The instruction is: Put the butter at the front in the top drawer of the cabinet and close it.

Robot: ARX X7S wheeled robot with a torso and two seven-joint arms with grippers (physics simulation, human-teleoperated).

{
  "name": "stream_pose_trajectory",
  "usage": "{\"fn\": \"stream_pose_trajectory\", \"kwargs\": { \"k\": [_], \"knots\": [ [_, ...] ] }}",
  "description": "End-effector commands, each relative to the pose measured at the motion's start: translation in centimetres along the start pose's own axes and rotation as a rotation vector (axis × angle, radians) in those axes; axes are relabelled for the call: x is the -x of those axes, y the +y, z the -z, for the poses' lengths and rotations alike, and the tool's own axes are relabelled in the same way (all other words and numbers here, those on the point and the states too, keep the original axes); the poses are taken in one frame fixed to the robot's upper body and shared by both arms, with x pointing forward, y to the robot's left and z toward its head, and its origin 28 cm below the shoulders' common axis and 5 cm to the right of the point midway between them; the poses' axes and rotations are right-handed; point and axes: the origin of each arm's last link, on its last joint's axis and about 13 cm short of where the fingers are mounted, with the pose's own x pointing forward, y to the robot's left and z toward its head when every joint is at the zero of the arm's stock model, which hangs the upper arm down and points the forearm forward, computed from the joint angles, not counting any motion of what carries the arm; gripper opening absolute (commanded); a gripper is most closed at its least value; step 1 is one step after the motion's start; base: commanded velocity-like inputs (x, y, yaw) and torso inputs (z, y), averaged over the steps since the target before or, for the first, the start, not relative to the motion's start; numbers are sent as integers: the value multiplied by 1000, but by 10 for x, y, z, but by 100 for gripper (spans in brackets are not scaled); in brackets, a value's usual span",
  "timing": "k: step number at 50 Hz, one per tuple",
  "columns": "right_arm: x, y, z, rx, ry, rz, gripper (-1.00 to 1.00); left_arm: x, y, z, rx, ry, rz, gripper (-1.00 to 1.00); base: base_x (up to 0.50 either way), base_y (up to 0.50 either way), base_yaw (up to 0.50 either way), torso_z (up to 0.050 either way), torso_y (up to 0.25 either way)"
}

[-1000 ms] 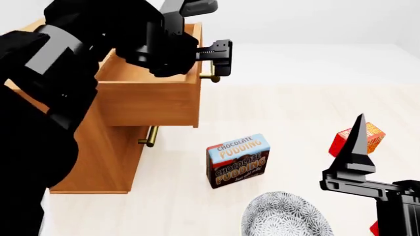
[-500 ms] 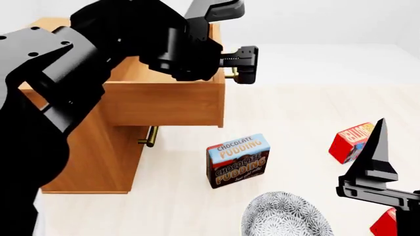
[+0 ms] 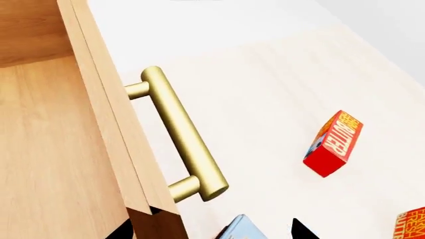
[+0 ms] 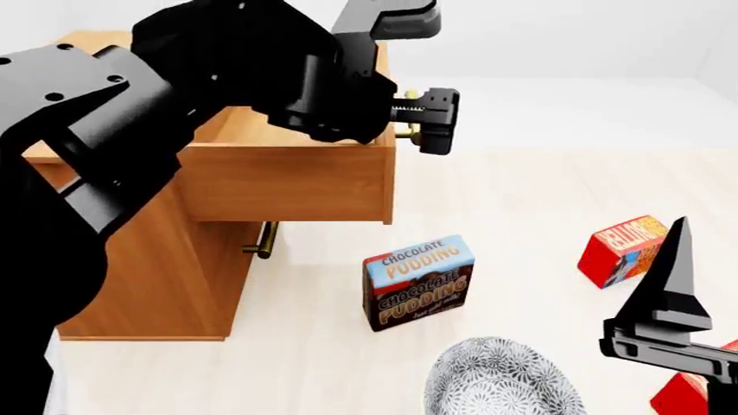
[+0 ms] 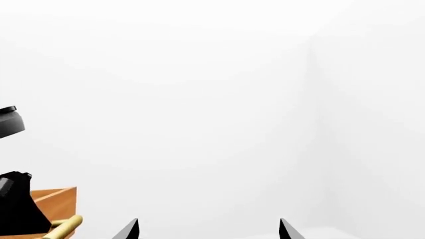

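- Top drawer (image 4: 283, 177) stands pulled out of the cabinet (image 4: 162, 277), its brass handle (image 3: 180, 134) bare.
- Left gripper (image 3: 209, 230) hovers by that handle, fingers spread, pinching nothing.
- Right gripper (image 5: 208, 230) points upward, fingers apart and empty.
- Two butter boxes: one (image 4: 620, 248) lies on the floor right of the chocolate pudding box (image 4: 417, 281), the other (image 4: 683, 389) nearer the front, partly hidden.

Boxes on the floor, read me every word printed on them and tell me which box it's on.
"CHOCOLATE PUDDING", printed twice: blue and brown pudding box.
Small line under it: too small to read.
"BUTTER": red butter box; smaller orange lettering blurred.
"FRESH", partly cut off: second red box at the picture's edge.
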Motion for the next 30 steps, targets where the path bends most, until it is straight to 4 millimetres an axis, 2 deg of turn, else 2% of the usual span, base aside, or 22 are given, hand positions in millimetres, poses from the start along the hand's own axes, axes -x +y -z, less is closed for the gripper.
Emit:
{"fn": "stream_pose_trajectory", "kwargs": {
  "k": [1,12,30],
  "knots": [
    [0,0,1,0,8,-1,100,1,-31,-5,39,-31,183,100,0,0,0,0,0],
    [-2,4,2,-16,3,-23,100,20,-24,-26,-9,-101,100,100,0,0,0,0,1],
    [5,1,-3,-28,-11,-26,100,55,-26,-54,-50,-184,-6,100,0,0,0,0,1]
  ]
}}
